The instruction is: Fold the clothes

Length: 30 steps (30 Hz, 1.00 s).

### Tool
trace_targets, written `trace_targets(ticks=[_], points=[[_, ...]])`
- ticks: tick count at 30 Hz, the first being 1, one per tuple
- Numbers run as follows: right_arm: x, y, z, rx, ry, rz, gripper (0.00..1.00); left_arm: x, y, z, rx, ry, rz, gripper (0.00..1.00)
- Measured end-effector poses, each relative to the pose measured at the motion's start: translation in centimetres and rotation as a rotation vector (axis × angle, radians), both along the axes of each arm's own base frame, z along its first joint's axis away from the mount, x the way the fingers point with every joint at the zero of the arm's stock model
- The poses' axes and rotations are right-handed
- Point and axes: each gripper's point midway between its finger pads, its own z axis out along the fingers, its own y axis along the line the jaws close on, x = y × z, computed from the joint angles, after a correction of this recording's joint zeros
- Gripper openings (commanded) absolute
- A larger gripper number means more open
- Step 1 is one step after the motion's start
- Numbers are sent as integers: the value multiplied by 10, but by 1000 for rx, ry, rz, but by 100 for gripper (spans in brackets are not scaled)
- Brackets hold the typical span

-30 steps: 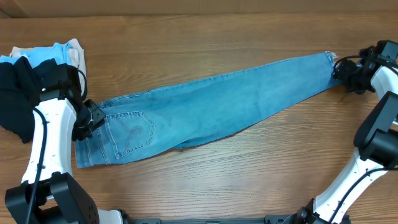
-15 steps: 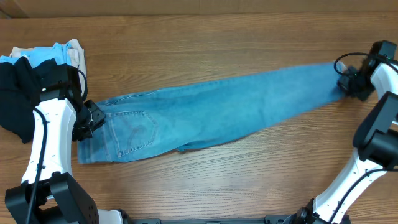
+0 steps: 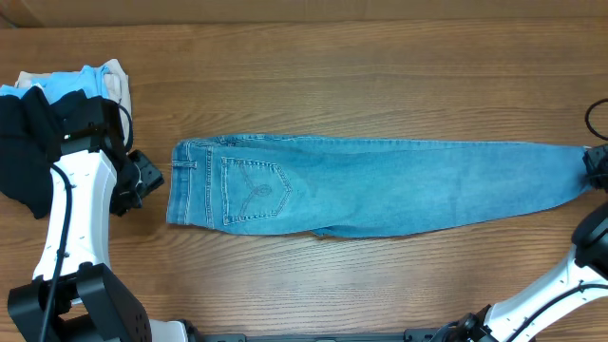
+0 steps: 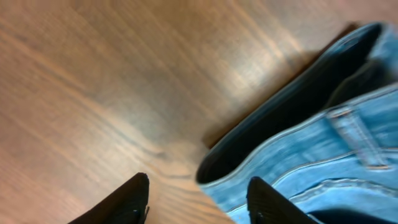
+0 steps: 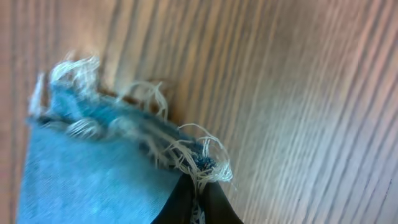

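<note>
The light blue jeans (image 3: 380, 185) lie flat and stretched straight across the table, waistband and a stitched back pocket at the left, leg hem at the far right. My left gripper (image 3: 145, 180) stands open just left of the waistband. In the left wrist view its fingers (image 4: 134, 199) are spread, with the waistband corner (image 4: 323, 155) reaching in by the right one and not pinched. My right gripper (image 3: 595, 163) is at the frame's right edge. In the right wrist view it (image 5: 198, 202) is shut on the frayed hem (image 5: 155, 134).
A black garment (image 3: 24, 142) is heaped at the left edge, with small light blue and beige garments (image 3: 90, 81) behind it. The left arm's white link (image 3: 71, 223) runs down the left side. Bare wood shows above and below the jeans.
The jeans went from lying diagonally to straight across, pulled rightward. My right gripper closed on the hem and moved right and down. My left gripper opened and the waistband slid away from it.
</note>
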Motion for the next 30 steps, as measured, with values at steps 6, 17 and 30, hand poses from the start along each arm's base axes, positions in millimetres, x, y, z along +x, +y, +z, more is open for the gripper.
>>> trace_targets(ticks=[6,17,30], points=[[0,10,-1,19,20,17,4,27,-14,5,-69,-111,-134,64],[-3,12,-2,32,34,30,4,42,-60,-16,-192,-102,-385,49],[-7,5,3,24,27,46,44,92,-69,-76,-215,-142,-358,58]])
